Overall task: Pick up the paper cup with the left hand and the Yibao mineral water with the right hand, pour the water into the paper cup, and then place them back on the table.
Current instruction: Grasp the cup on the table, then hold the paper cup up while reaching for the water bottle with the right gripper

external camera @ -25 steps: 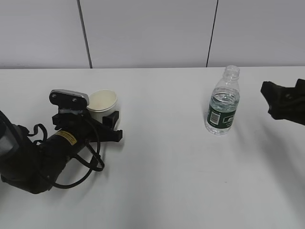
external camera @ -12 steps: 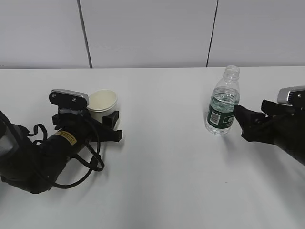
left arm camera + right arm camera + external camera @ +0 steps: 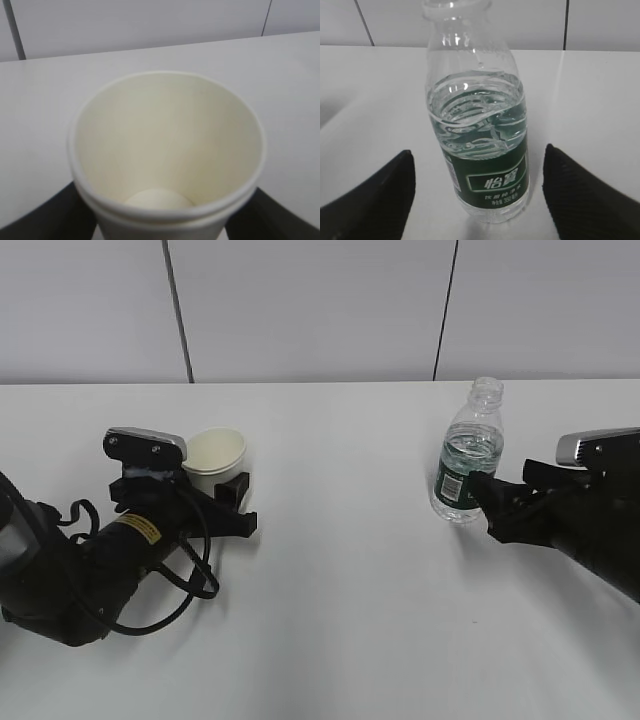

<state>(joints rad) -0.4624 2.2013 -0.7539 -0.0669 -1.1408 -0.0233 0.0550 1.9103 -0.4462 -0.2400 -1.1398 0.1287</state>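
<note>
Paper cup (image 3: 216,457) upright on white tabletop (image 3: 340,570), left side, sitting between left hand (image 3: 232,502) fingers (image 3: 37,220), which flank its lower wall on both sides; whether they press it, can't tell. Yibao mineral water (image 3: 467,455) upright on the right, uncapped, partly full. Right hand (image 3: 477,190) fingers (image 3: 372,197) spread wide either side of the bottle, gaps visible, not touching.

Two black arms (image 3: 90,575), grey top plates (image 3: 146,444), yellow sticker (image 3: 140,527), looping black cables (image 3: 190,570), ribbed fingers (image 3: 580,192)
</note>
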